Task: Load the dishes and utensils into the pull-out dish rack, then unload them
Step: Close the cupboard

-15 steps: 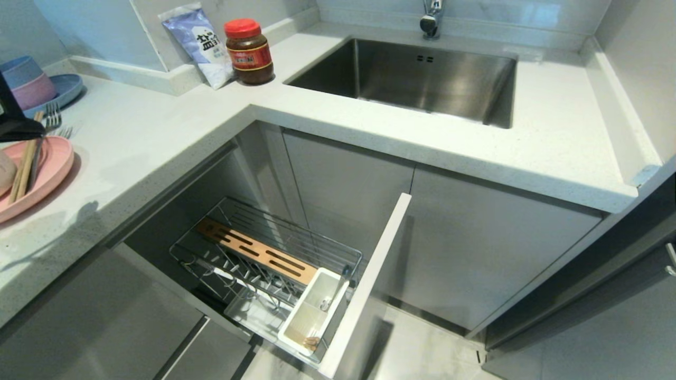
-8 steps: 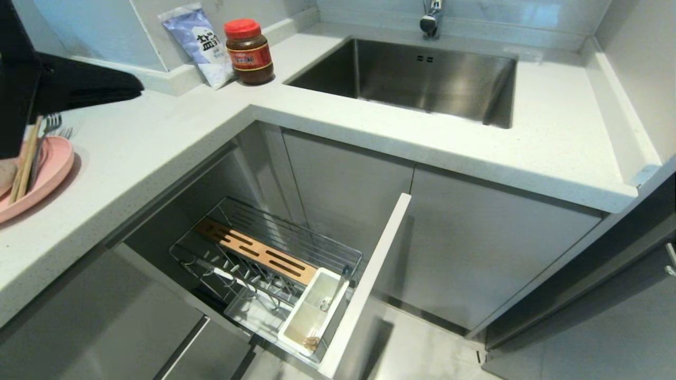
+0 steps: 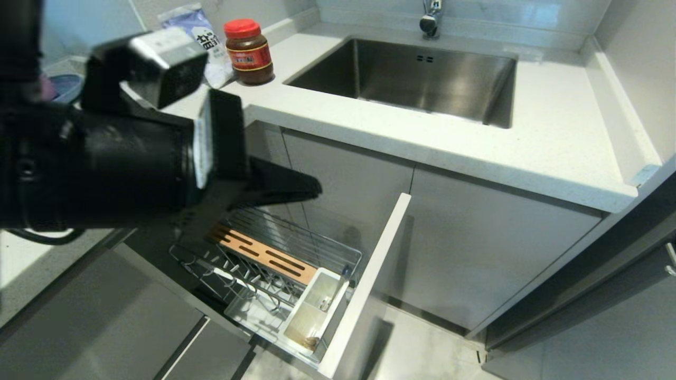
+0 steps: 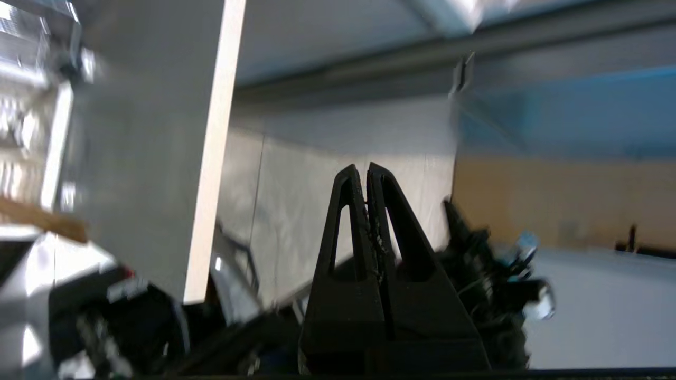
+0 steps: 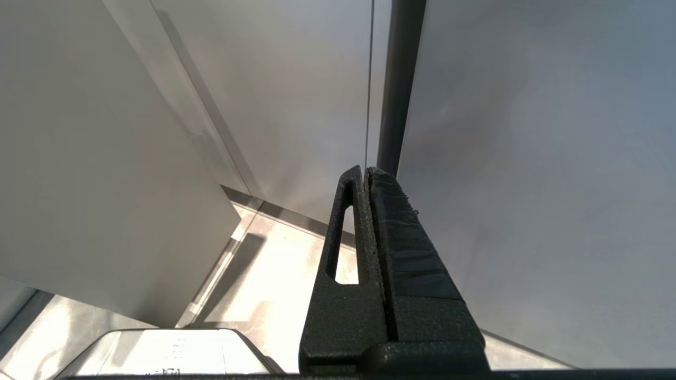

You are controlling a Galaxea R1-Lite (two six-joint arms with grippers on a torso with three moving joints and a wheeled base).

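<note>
Chrome wire dish rack (image 3: 274, 258) under matte black left hand (image 3: 311, 188), pinched closed.

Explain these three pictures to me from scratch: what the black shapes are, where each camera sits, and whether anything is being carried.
The wide picture comes from a camera on the robot's head. The big black shape is its left arm; the left pincer hangs above the pull-out dish rack, shut and carrying nothing. The other two pictures come from cameras on the wrists, looking along the fingers. The left pincer is pressed shut; the right pincer is shut too, parked beside grey cabinet panels. On the counter stand a red-lidded jar and a packet, beside the sink.
</note>
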